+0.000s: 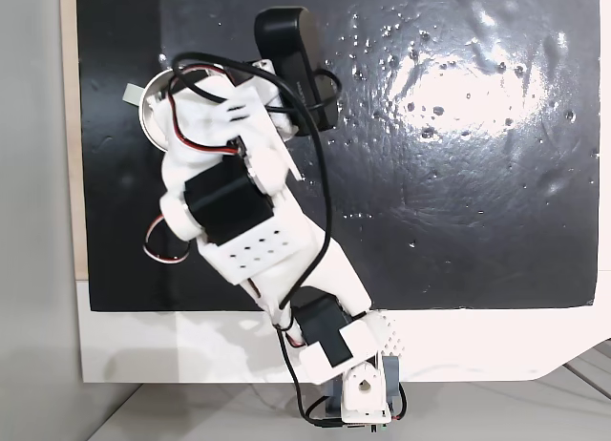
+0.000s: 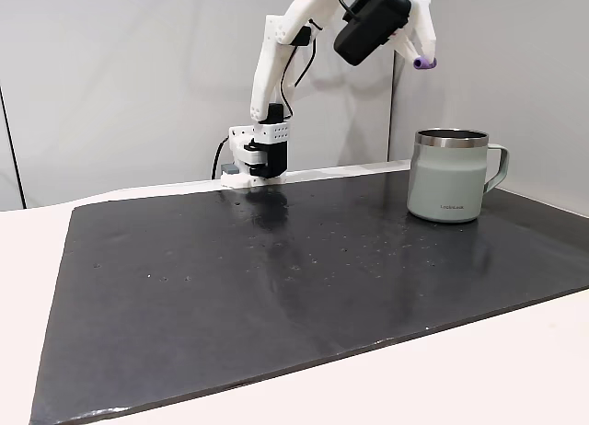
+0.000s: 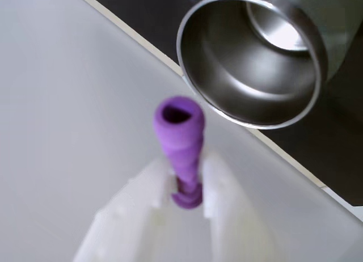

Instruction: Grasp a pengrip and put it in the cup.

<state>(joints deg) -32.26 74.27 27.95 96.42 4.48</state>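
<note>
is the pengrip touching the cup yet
Apart. In a fixed view the pengrip, held in the gripper, hangs well above the cup, with bare wall between them.

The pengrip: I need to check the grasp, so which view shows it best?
The wrist view: the purple pengrip is large, pinched between the white jaws near its lower end. In a fixed view it is a tiny purple tip above the cup.
</note>
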